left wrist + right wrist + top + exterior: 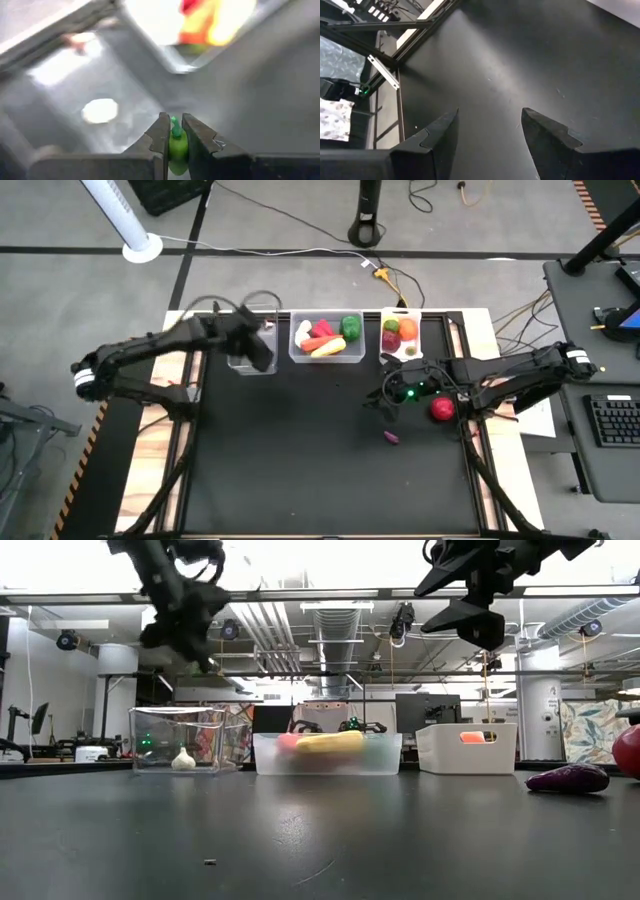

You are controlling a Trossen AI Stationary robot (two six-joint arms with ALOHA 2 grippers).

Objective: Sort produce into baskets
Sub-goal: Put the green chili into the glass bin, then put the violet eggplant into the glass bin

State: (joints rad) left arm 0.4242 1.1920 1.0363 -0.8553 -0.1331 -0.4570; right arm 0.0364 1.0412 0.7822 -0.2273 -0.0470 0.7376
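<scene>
On the left, the left arm reaches across the table's far-left part, and the left gripper (258, 352) hangs above the near edge of the narrow clear bin (252, 313). Its wrist view shows the fingers (158, 137) pinched tight on a small green piece (176, 142) with a thin stem sticking up between them. Below it, inside that bin, lies the white garlic (183, 759) — seen from table height resting on the bin's floor.

Just right of it stands the wider clear bin (326, 356), holding a white piece at its left end, an orange carrot (318, 342), a red piece, the yellow squash (328, 349) along its near side and a green pepper (351, 326) at its far-right corner.

Next comes the narrow white bin (401, 313), with a dark red fruit (390, 337), an orange one (408, 330) and something green at its near end.

The right arm comes in from the right edge, and the right gripper (383, 395) hovers over bare black mat near the white bin's near end; its jaws stand apart with nothing between them — the right wrist view shows only the mat between the fingers (437, 135).

On the mat just nearer than this arm lies a purple eggplant (391, 437). A red apple (442, 409) sits further right, close against the arm's forearm in the high view.
</scene>
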